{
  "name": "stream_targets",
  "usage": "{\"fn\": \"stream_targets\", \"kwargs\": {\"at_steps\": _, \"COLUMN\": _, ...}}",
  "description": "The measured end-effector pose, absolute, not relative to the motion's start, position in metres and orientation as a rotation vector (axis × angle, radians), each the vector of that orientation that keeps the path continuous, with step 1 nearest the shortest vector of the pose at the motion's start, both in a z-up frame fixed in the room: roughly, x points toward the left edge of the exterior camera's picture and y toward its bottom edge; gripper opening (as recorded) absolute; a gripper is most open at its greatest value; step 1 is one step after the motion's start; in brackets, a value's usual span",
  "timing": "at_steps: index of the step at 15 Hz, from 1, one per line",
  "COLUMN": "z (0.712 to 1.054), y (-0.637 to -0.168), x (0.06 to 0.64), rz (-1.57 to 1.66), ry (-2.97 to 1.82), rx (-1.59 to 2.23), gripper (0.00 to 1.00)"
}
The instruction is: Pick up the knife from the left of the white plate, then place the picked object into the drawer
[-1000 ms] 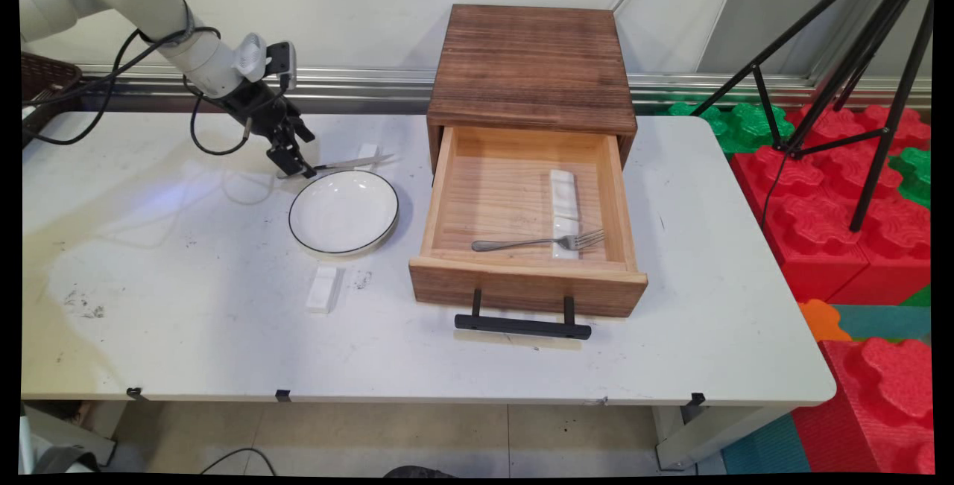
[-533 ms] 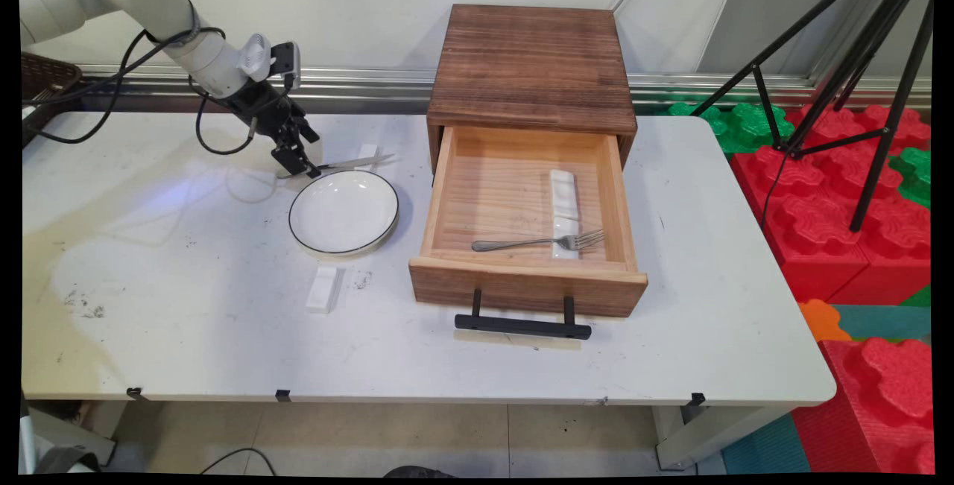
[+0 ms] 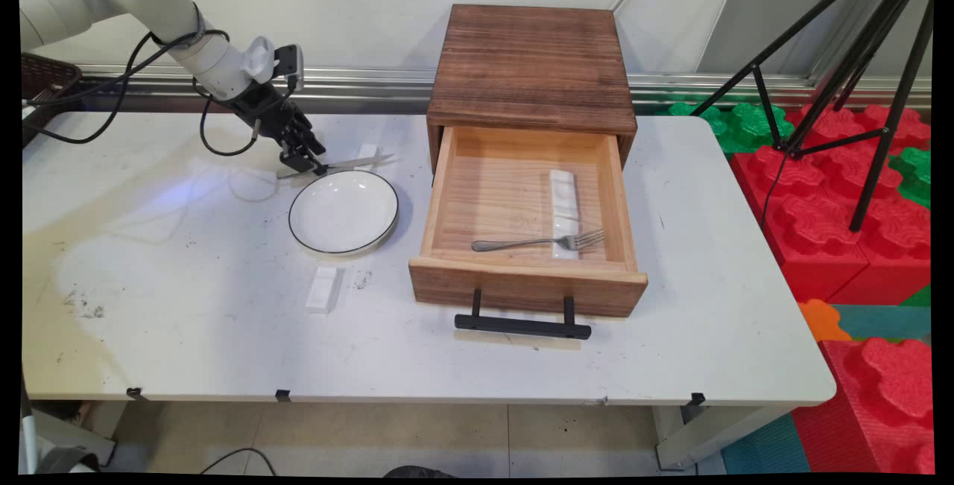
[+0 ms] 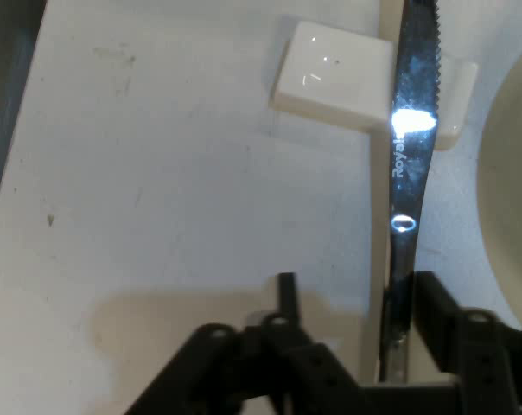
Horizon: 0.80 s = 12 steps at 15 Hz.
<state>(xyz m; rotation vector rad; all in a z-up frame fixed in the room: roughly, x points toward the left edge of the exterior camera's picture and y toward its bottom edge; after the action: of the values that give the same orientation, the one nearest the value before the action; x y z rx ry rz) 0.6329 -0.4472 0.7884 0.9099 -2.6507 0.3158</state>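
You have bright, even light over the white table (image 3: pixel 186 336) in the main view, with soft, faint shadows below the drawer's black handle (image 3: pixel 522 326) and beside the plate (image 3: pixel 343 212). The picture's straight lines bow slightly near its edges. In the hand view, you see a hard glare spot on the knife blade (image 4: pixel 410 121), a sheen on the white rest (image 4: pixel 330 82), and a soft dark shadow on the tabletop near the linkage.

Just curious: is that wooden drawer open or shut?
Open. The drawer is pulled out of the wooden box; a fork lies inside.
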Motion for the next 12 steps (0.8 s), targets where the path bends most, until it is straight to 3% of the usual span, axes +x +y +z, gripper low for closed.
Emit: {"fn": "stream_targets", "kwargs": {"at_steps": 12, "z": 0.7871, "y": -0.4475, "x": 0.6324, "rz": 0.290, "ry": -2.642, "rx": 0.918, "gripper": 0.00}}
